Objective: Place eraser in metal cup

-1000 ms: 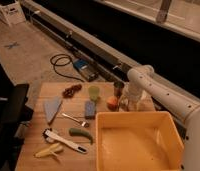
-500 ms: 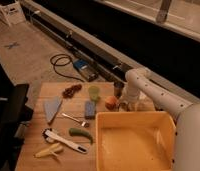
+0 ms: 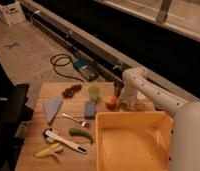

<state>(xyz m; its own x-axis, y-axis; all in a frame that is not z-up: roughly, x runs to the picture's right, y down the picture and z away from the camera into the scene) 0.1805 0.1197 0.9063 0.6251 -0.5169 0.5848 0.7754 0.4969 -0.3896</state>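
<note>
Eraser point(image 3: 137, 105), probably the pale block just right of your gripper point(image 3: 126, 104), lies near-right of the metal cup point(image 3: 118, 89); grip state unclear.

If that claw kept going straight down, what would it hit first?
Probably the wooden table, just right of the orange fruit and near the metal cup; the gripper hides that exact spot.

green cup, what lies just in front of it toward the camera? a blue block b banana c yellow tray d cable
a, the blue block lies right below the green cup in the camera view; the pincer hangs low beside the orange fruit.
</note>
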